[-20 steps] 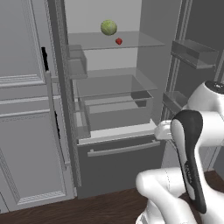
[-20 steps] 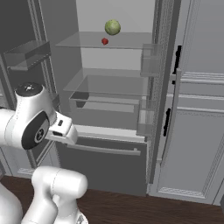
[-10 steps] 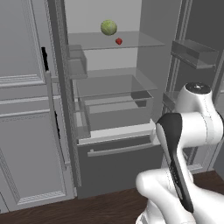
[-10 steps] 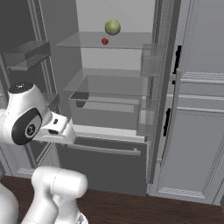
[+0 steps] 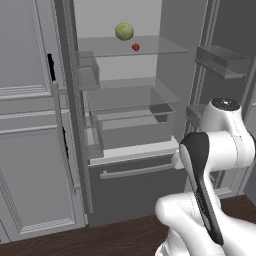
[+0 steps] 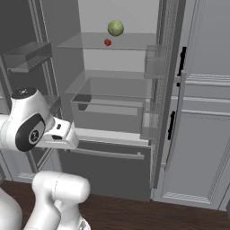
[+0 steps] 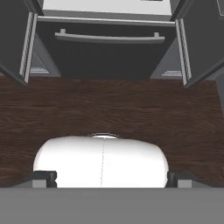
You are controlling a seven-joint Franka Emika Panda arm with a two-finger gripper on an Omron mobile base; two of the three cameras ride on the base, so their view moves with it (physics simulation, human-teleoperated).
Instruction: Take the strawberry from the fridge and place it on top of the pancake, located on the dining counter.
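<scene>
The strawberry (image 5: 135, 47) (image 6: 107, 42) is a tiny red berry on the top glass shelf of the fridge (image 5: 135, 185) (image 6: 108, 173), just in front of and below a round green cabbage (image 5: 124, 31) (image 6: 115, 28). Both fridge doors stand open. My gripper (image 7: 112, 178) points down at the wooden floor in front of the fridge's bottom drawer (image 7: 109, 52), far below the strawberry. Its fingertips (image 7: 43, 177) stand wide apart, open, with nothing between them. The pancake and the dining counter are out of view.
Clear door bins (image 5: 222, 59) (image 6: 27, 55) hang on the open doors, and a clear crisper drawer (image 5: 132, 117) sits mid-fridge. Light grey panelled cabinets (image 5: 30, 150) (image 6: 202, 134) flank the fridge. My folded arm (image 5: 210, 165) (image 6: 31, 128) stands before the lower fridge.
The arm's upper links have turned a little, and its elbow sits slightly further left in the left base view. The strawberry, the cabbage and the fridge doors have not moved.
</scene>
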